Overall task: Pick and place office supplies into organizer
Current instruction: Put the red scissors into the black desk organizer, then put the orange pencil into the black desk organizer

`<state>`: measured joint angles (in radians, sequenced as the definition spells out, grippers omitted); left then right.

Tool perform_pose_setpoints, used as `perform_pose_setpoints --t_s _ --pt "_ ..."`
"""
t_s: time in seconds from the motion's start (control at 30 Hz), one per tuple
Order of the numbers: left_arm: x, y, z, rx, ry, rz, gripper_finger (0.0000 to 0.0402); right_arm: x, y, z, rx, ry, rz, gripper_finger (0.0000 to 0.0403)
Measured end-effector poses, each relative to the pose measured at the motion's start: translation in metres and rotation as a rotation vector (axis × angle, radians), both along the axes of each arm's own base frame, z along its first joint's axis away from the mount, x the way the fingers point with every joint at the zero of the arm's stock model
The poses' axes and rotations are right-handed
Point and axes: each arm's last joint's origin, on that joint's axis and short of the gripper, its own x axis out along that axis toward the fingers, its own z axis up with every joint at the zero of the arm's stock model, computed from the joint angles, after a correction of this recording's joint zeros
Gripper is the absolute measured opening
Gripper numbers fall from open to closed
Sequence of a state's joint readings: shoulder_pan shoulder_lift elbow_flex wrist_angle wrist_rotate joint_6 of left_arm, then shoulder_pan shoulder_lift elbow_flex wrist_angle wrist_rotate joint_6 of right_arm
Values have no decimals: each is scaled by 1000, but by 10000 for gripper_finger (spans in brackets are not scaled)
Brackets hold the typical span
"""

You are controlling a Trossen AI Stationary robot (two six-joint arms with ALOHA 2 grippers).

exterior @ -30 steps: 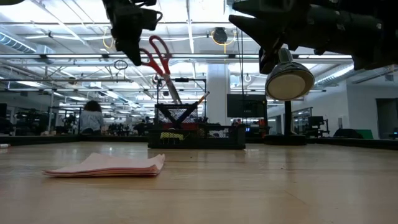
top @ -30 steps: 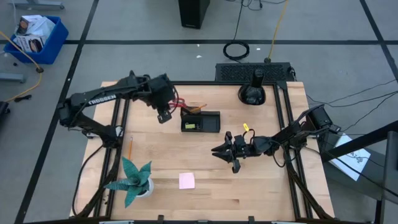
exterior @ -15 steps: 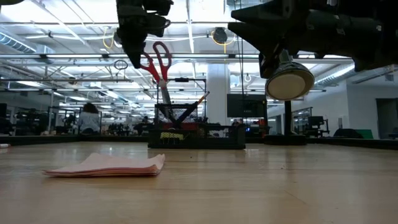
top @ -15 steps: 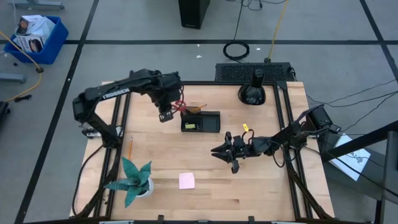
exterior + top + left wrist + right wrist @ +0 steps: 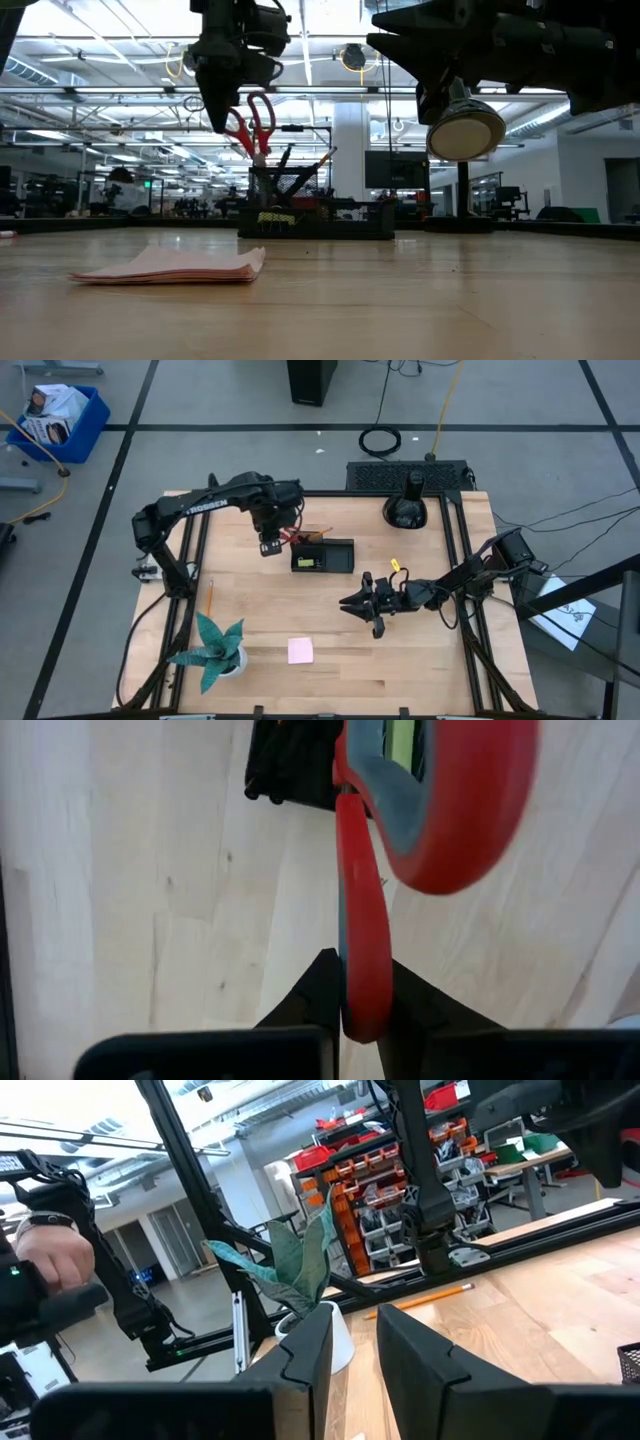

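My left gripper (image 5: 268,542) hovers over the left end of the black organizer (image 5: 322,555), shut on the red-handled scissors (image 5: 288,532). In the low view the scissors (image 5: 250,125) hang with blades down at the organizer's taller mesh section (image 5: 290,185). My right gripper (image 5: 360,606) waits open above the table, right of centre. The pink sticky-note pad (image 5: 300,650) lies flat near the near edge. An orange pencil (image 5: 211,595) lies by the left rail. A small yellow tag is on my right gripper's cable. My left gripper pinches one red handle loop (image 5: 362,1005) of the scissors between its two fingers, coming from above and pointing down. The scissors are lifted clear of the table and hang nearly upright below the fingers. Their blades reach down to the organizer's tall section (image 5: 290,760).
The teal spiky plant (image 5: 215,650) stands in a white pot at the near left corner. A round black domed object (image 5: 405,510) sits at the far right corner. Pens and a pencil stand in the organizer's mesh section. Bare wood lies between the organizer and the pad.
My left gripper has moved down a little, still shut on the scissors. The scissors have swung from a slant to nearly upright and sunk, so their blades now meet the tall mesh section. The right arm has kept still.
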<state>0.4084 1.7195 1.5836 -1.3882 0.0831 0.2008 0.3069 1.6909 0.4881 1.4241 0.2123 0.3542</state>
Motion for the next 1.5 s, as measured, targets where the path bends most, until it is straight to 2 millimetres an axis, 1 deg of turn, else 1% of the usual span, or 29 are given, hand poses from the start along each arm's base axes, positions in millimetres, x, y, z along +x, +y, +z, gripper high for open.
perform_pose_setpoints --t_s 0.17,0.27,0.33,0.4,0.47,0.63,0.7,0.77,0.83,0.97,1.03,1.13,1.23,1.37,1.5 --pt "7 3 -8 19 6 -2 19 0 0 -1 -2 5 0 73" --pt "9 6 -7 81 -6 12 38 0 0 -1 -3 8 0 73" --pt "10 8 -8 74 -25 -20 55 0 0 -1 -3 9 0 73" --pt "12 9 -7 82 -44 -25 62 0 0 -1 -4 12 1 73" --pt "13 10 -7 96 -60 -16 61 0 0 -1 -4 11 4 73" --pt "12 13 -7 143 -34 23 52 0 0 -1 -2 15 5 73" --pt "12 12 -7 144 -36 24 55 0 1 -2 -2 15 6 73" --pt "13 11 -7 144 -40 17 71 0 1 -1 -2 15 7 73" --pt "16 11 -6 154 -62 6 96 0 1 -1 6 16 9 73" --pt "18 9 -6 165 -79 3 164 0 1 -2 13 17 10 73" --pt "18 8 -4 202 -61 2 196 0 1 -1 12 16 10 73" --pt "15 5 3 223 -50 -6 230 0 1 -2 12 18 11 73" --pt "11 2 18 224 -106 68 250 0 1 -3 8 31 12 73" --pt "-6 -6 38 193 -146 191 259 0 1 -4 6 38 12 73" --pt "-28 -17 57 133 -162 284 255 0 1 -5 -17 52 10 73"
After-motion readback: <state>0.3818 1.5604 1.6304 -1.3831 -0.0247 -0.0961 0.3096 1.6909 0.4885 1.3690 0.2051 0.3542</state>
